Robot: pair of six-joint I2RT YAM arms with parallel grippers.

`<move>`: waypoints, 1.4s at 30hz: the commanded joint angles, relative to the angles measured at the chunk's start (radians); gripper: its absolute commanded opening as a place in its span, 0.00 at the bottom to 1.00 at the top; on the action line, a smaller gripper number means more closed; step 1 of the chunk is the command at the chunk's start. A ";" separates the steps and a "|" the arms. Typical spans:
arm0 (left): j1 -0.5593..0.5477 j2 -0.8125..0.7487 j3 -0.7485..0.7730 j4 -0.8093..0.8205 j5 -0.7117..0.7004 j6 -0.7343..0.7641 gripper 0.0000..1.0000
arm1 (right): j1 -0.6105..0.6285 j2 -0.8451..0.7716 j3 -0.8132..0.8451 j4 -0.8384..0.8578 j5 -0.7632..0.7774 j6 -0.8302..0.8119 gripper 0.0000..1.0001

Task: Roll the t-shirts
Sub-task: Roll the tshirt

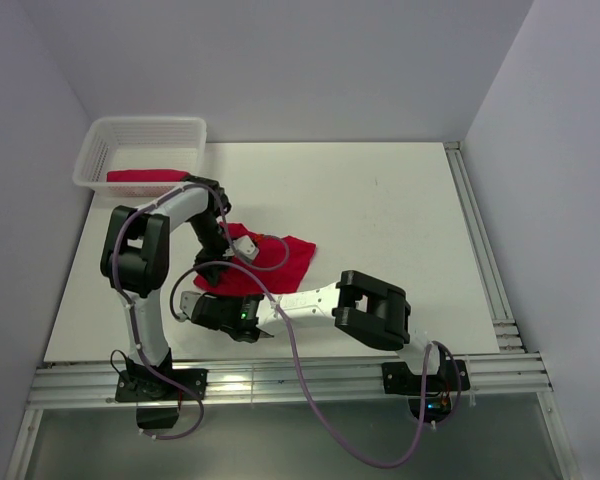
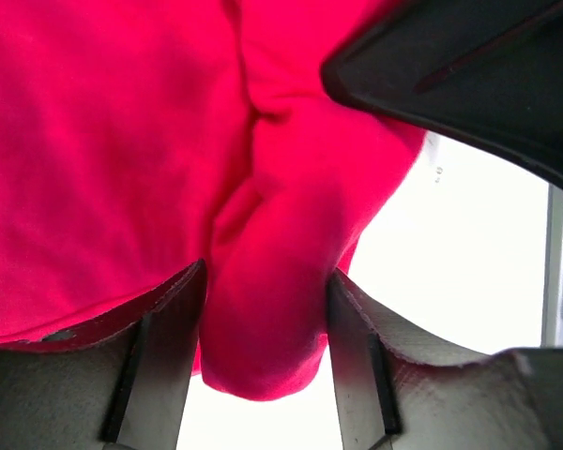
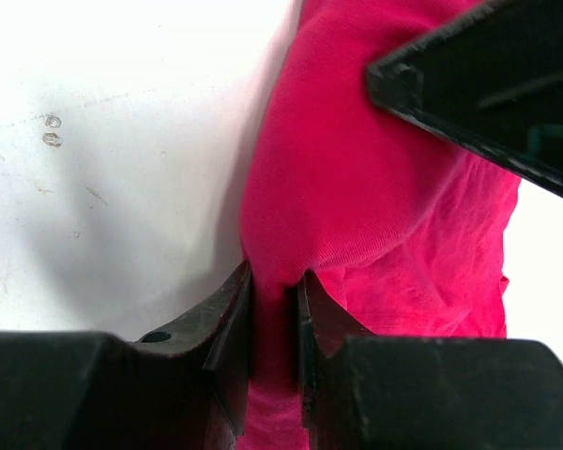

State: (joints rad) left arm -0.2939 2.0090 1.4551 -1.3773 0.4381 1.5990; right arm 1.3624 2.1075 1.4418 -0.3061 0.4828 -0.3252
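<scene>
Risk: cloth slip | left gripper (image 2: 266, 281) part open around thick fold of shirt (image 1: 290, 255), right gripper (image 3: 274, 286) pinching its thin edge | shirt on table (image 1: 400, 220), other shirt (image 1: 140, 176) in basket (image 1: 92, 140) | uneven pull could skew roll

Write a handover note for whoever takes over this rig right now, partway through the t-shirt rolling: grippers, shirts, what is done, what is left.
Grippers: the left gripper is part open around a thick fold of the t-shirt on the table; the right gripper pinches a thinner fold of the same shirt.
Things: that shirt lies bunched near the middle of the table, not a finished roll. The t-shirt in the basket is a compact bundle in the white basket at the far left corner.
Done: the basket shirt looks finished, though its roll is not clearly visible.
Left: finish rolling the held shirt.
</scene>
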 commanded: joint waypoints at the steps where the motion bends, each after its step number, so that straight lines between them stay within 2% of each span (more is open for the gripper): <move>1: 0.012 -0.047 -0.038 0.006 -0.087 0.007 0.57 | 0.007 -0.020 0.011 -0.031 -0.098 0.026 0.00; 5: 0.012 -0.046 -0.078 0.017 -0.101 0.009 0.60 | 0.004 -0.020 0.009 -0.028 -0.099 0.021 0.00; 10: 0.012 -0.041 -0.058 0.006 -0.082 -0.007 0.59 | 0.003 -0.029 -0.004 -0.024 -0.101 0.025 0.00; 12: 0.007 -0.053 -0.088 0.006 -0.107 -0.007 0.56 | -0.005 -0.024 -0.001 -0.033 -0.101 0.029 0.00; 16: 0.004 -0.059 -0.151 0.015 -0.150 -0.017 0.42 | -0.017 -0.032 -0.011 -0.030 -0.108 0.035 0.00; 17: 0.006 -0.061 -0.163 0.026 -0.166 -0.023 0.41 | -0.019 -0.037 -0.012 -0.028 -0.112 0.037 0.00; 19: 0.006 -0.070 -0.197 0.058 -0.188 -0.039 0.44 | -0.025 -0.038 -0.014 -0.030 -0.118 0.038 0.00; 27: 0.006 -0.121 -0.263 0.066 -0.206 -0.056 0.44 | -0.036 -0.037 -0.018 -0.044 -0.130 0.051 0.00; 31: 0.006 -0.131 -0.295 0.066 -0.234 -0.060 0.20 | -0.043 -0.037 -0.018 -0.051 -0.135 0.051 0.00; 33: 0.006 -0.115 -0.300 0.061 -0.249 -0.079 0.12 | -0.045 -0.034 -0.011 -0.062 -0.139 0.051 0.00; 36: 0.007 -0.104 -0.295 0.069 -0.249 -0.091 0.22 | -0.045 -0.029 0.003 -0.073 -0.145 0.049 0.00; 39: 0.010 -0.125 -0.295 0.089 -0.233 -0.080 0.38 | -0.046 -0.027 0.011 -0.077 -0.151 0.049 0.00; 42: 0.010 -0.133 -0.279 0.072 -0.214 -0.073 0.47 | -0.048 -0.024 0.014 -0.079 -0.153 0.048 0.00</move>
State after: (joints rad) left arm -0.2920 1.8797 1.1954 -1.2663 0.3073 1.5230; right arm 1.3300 2.0911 1.4433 -0.3016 0.3748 -0.3069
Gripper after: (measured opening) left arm 0.448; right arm 0.257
